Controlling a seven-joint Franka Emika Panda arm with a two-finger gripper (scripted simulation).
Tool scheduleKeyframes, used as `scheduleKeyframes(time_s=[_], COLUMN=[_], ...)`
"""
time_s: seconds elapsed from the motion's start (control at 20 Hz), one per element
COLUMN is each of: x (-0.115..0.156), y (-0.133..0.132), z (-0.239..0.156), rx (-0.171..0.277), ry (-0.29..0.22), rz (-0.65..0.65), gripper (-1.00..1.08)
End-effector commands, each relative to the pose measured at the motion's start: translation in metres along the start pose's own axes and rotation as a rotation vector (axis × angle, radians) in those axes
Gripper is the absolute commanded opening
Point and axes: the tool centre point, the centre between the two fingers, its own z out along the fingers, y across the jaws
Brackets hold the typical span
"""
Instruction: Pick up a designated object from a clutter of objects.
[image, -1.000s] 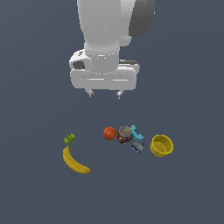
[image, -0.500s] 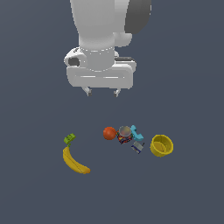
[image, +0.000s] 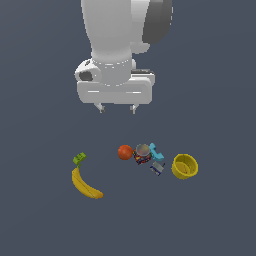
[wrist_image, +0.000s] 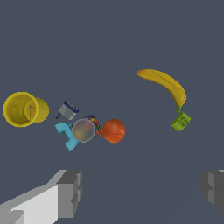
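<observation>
The designated object, a small red-orange ball, rests on the dark floor against the multicoloured can. Both sit in the clutter of objects with a cyan block and a small blue-white box. My gripper hangs high above the ball, open, with nothing between its fingers.
A yellow bowl stands upright at the exterior view's right of the cluster. A yellow banana with a green brick at its tip lies at the exterior view's left.
The arm has shifted slightly toward the exterior view's left. The objects on the floor have not moved.
</observation>
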Motion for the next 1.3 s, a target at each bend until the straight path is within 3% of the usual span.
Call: scheduleKeyframes(time_s=[0.0,0.4,1.25], x=[0.001,0.006,0.008], y=[0.000,-0.001,-0.006], z=[0.006,0.037,0.128], rx=[-0.002,-0.009,-0.015], ry=[-0.001,-0.008,-0.028], rz=[-0.031,-0.186,-0.651], gripper=[1.00,1.00,1.00])
